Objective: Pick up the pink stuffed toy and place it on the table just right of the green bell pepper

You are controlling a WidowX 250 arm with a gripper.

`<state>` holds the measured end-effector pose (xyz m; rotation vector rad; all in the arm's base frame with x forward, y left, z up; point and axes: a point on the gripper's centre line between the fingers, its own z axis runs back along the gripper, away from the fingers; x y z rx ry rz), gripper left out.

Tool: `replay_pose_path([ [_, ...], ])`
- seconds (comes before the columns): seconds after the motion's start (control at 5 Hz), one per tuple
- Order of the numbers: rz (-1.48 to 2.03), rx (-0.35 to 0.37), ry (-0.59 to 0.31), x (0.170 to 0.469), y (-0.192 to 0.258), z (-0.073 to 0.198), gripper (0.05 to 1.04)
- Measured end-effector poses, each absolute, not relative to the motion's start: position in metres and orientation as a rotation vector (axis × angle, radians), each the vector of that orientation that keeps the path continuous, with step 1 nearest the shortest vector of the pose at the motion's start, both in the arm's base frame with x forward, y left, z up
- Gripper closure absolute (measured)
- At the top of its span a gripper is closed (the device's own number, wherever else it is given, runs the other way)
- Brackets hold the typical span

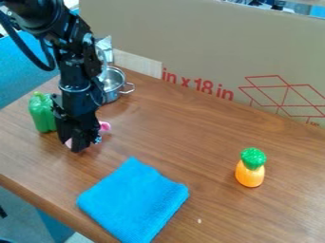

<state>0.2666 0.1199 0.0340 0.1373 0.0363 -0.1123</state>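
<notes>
Your gripper (79,142) is low at a small pink object (105,126), beside the green toy pepper (42,112); I cannot tell its opening or its hold.

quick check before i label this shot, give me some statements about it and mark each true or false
1. The blue cloth lies on the wooden table. True.
2. The green pepper lies on the cloth. False: it is on the table, beside the gripper.
3. A pink thing shows right by the gripper. True.
4. The toy pineapple is tipped on its side. False: it stands upright, green top up.
5. The metal pot is nearer to the cardboard than the cloth is. True.
</notes>
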Motion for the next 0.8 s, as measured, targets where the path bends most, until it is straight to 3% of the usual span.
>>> replay_pose_path([
  [0.2, -0.107, 0.132, -0.091, 0.273, 0.102, 0.082, 0.139],
  [0.4, -0.204, 0.161, -0.143, 0.273, 0.077, 0.104, 0.073],
  [0.8, -0.449, 0.160, -0.122, 0.277, -0.010, 0.101, 0.078],
])
